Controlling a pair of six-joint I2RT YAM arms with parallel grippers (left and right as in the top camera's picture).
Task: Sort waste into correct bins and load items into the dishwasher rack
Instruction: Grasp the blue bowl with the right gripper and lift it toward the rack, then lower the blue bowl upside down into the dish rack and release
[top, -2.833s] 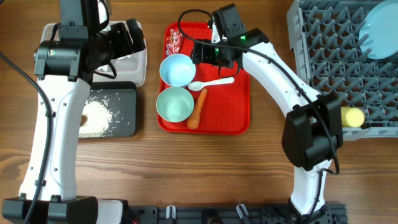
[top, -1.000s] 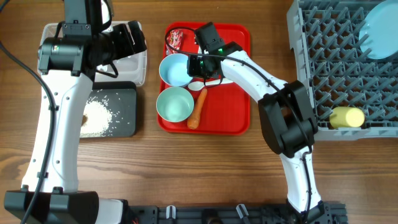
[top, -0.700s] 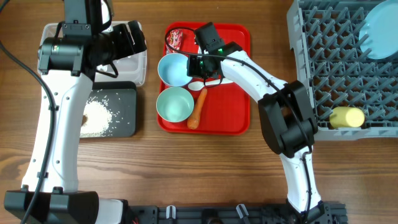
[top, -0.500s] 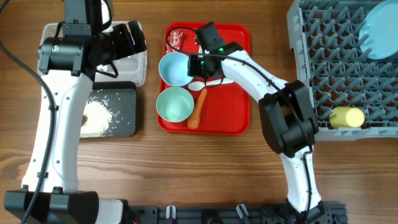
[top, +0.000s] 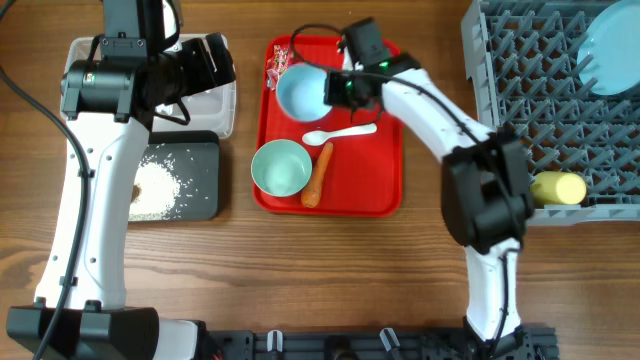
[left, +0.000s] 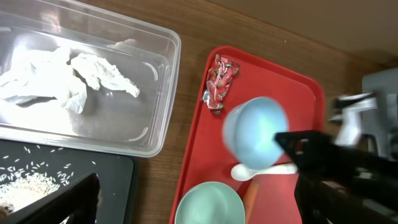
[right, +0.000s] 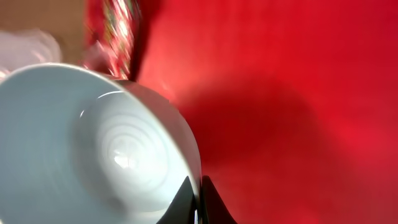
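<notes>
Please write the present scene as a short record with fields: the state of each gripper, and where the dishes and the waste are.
right gripper: fingers shut on the rim of a pale blue bowl, over the red tray
left gripper: open, holding nothing, above the clear bin
on tray: second bowl, white spoon, carrot, candy wrapper
clear bin: crumpled tissue
black bin: rice grains
dishwasher rack: plate, yellow cup

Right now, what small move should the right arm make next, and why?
Probably swing the bowl across toward the rack: the right gripper is shut on its rim, holding it above the tray, and the rack has open prongs.
</notes>
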